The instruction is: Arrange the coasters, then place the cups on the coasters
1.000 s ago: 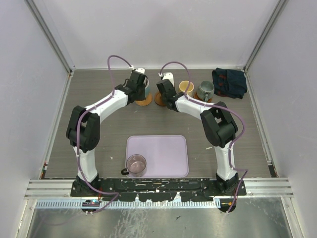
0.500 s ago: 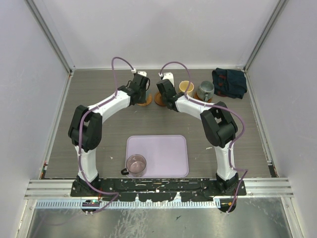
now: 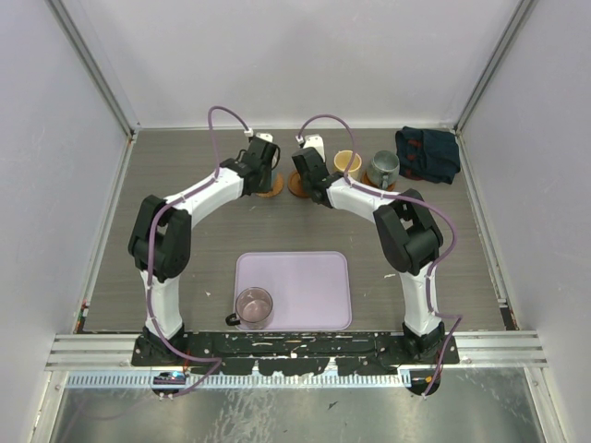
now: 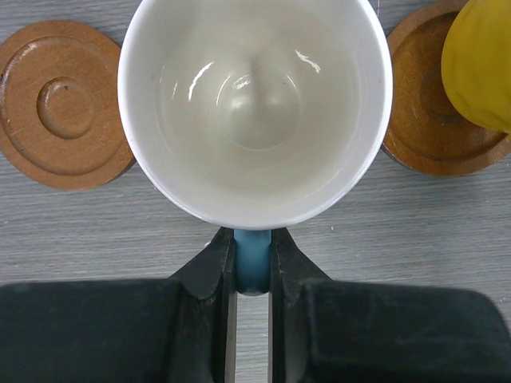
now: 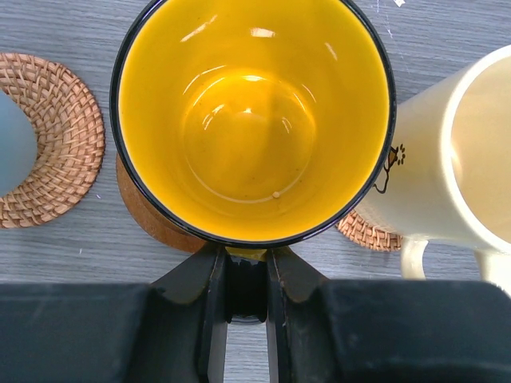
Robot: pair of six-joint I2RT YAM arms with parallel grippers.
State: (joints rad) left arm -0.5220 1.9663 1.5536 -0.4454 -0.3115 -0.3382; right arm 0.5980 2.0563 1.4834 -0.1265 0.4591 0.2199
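Grey table [image 3: 462, 240], far edge: left gripper [image 4: 254, 263] clamped on blue cup [image 4: 255, 104] handle, right gripper [image 5: 246, 283] on yellow cup's black handle. Prob. ceramic: rigid, slick, fragile; grip by handles.

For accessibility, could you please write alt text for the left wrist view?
The left claw grips a blue-handled cup, white inside, seen from above. Beside it, the left coaster lies bare and the right coaster is partly hidden by a yellow cup.
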